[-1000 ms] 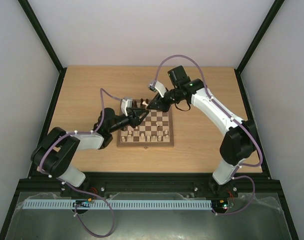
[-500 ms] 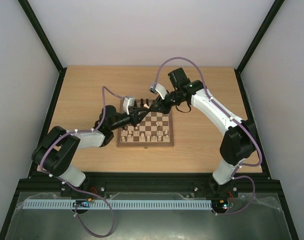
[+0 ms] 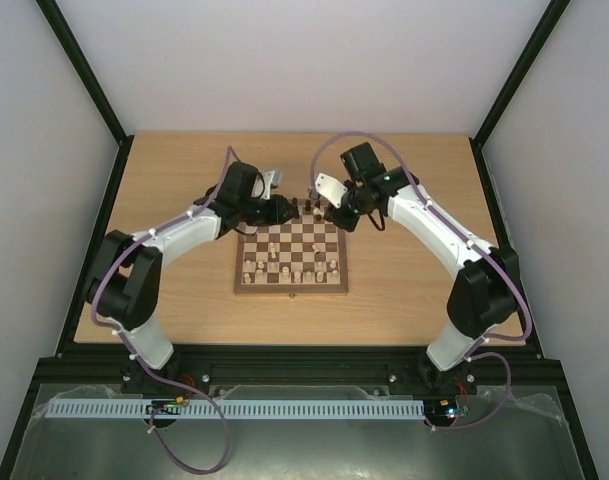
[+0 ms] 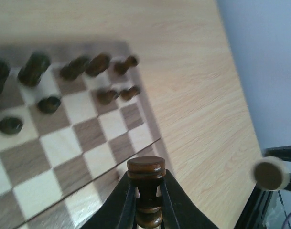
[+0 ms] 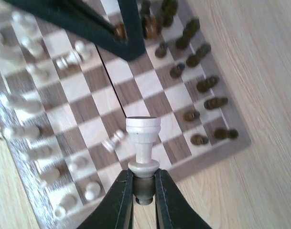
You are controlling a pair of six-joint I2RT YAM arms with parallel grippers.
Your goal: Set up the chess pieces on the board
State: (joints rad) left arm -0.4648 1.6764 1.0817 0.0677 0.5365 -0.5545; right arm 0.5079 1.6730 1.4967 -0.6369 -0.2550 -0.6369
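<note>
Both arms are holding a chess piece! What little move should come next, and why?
Probably the right end effector should carry its cream piece toward the other cream pieces at the board's near side and lower it onto an empty square there. It hangs pinched above the board, not yet set down.

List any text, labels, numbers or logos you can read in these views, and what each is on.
No readable text anywhere.
The board shows plain checks and a bare border, no square letters or numbers.
The dark piece in the left gripper and the pale piece in the right gripper are unmarked.
The white ribbed strip at the near edge is too small to tell.
</note>
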